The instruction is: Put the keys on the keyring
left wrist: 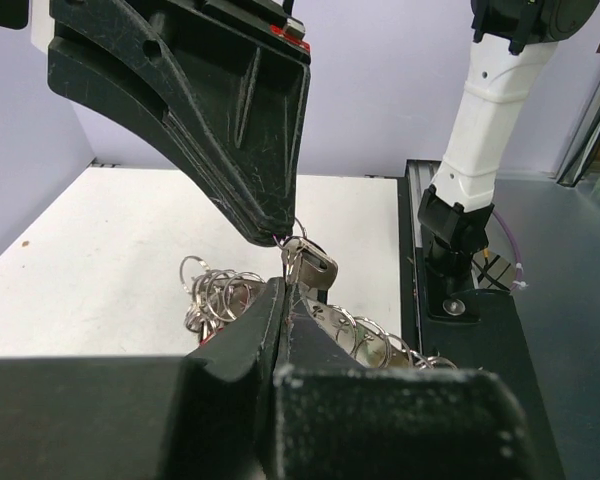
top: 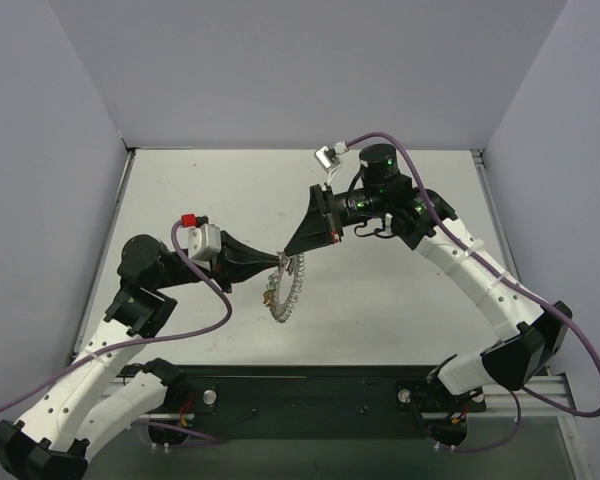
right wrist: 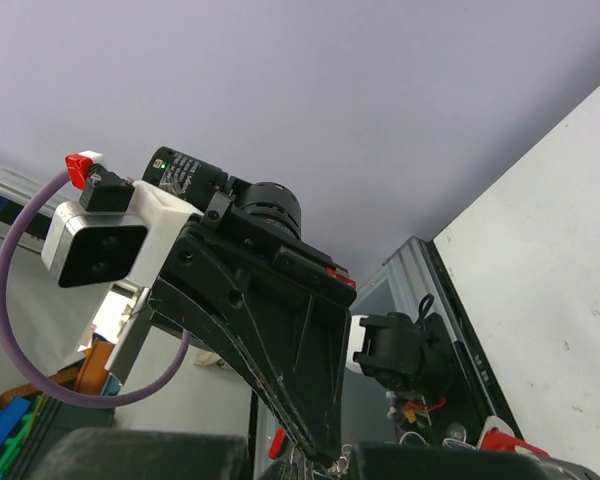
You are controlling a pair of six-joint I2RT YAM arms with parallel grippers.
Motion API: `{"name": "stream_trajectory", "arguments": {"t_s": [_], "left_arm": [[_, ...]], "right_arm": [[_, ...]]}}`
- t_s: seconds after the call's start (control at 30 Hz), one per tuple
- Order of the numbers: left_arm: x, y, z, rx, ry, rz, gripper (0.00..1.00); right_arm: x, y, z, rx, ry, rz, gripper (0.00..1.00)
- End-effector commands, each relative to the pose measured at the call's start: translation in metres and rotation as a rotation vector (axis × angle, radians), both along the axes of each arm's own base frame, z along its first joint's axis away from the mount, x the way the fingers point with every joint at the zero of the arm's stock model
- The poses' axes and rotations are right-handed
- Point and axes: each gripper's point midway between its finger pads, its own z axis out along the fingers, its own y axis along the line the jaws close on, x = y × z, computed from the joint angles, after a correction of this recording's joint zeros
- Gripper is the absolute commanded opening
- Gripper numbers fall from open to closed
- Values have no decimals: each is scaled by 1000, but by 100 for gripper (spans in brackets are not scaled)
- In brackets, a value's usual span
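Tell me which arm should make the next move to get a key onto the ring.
Right. Its hand appears to pinch a key by its loop, just above the left hand. The left hand looks shut on the keyring, holding it steady. So the right can likely feed the key on.

1. The table [top: 400, 290] is off-white, the walls [top: 300, 70] pale lavender.
2. The left arm [top: 75, 385] and right arm [top: 475, 270] are white with black joints.
3. Their cables [right wrist: 120, 402] are purple.
4. The left gripper [top: 278, 265] and right gripper [top: 291, 250] are black.
5. The keyring [top: 286, 292] and key [left wrist: 311, 266] are silvery.
6. The left wrist camera [top: 202, 240] is white with a red plug [top: 190, 219].
7. A green light [top: 378, 157] dots the right arm.
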Motion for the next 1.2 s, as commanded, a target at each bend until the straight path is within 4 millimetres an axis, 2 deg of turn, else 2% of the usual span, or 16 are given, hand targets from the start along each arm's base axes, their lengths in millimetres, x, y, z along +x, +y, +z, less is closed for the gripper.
{"name": "stream_trajectory", "arguments": {"t_s": [0.0,0.53,0.73,0.97,1.0,1.17], "left_arm": [[3,4,16,-38,-66,46,0],[17,4,18,-16,-33,122,0],[19,1,21,-17,-11,129,0],[24,1,29,-39,8,170,0],[26,1,30,-45,12,178,0],[38,4,35,-82,51,257,0]], "right_arm": [[-18,-7,35,88,-58,52,0],[-22,3,49,105,-45,45,0],[-15,8,53,94,-43,-17,0],[-4,9,46,24,-41,-120,0],[-4,8,49,21,-57,-132,0],[4,11,41,-53,-106,-206,0]]}}
